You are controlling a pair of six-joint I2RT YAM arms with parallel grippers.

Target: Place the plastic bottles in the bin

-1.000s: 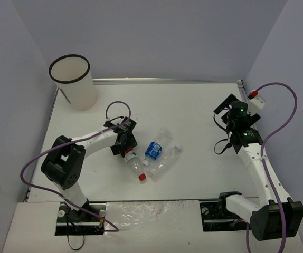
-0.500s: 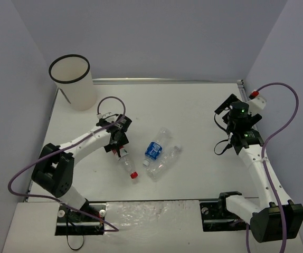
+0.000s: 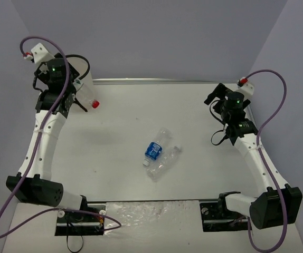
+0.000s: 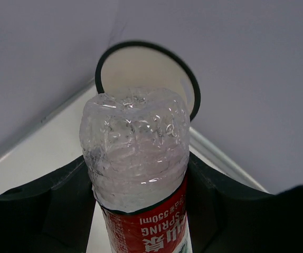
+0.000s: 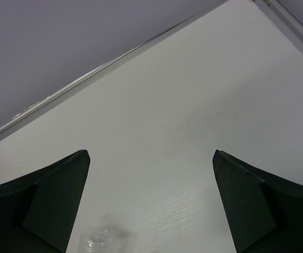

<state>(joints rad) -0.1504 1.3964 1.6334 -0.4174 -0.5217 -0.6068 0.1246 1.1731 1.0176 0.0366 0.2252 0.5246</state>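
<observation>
Pale lavender walls enclosed a white bench (image 3: 193,121). At the far left corner the left gripper (image 4: 138,174) was raised and pinching the red-labelled bottle (image 4: 135,142) around its body, with the crumpled clear base pointing away from the wrist and the red cap (image 3: 95,104) toward the bench centre. The bin (image 4: 141,66) stood just beyond the bottle's base, its mouth facing the gripper. The right gripper (image 5: 150,158) hung with its jaws spread and nothing between them. A blue-labelled bottle (image 3: 154,149) and a plain clear bottle (image 3: 163,161) lay side by side, touching, well apart from both grippers.
</observation>
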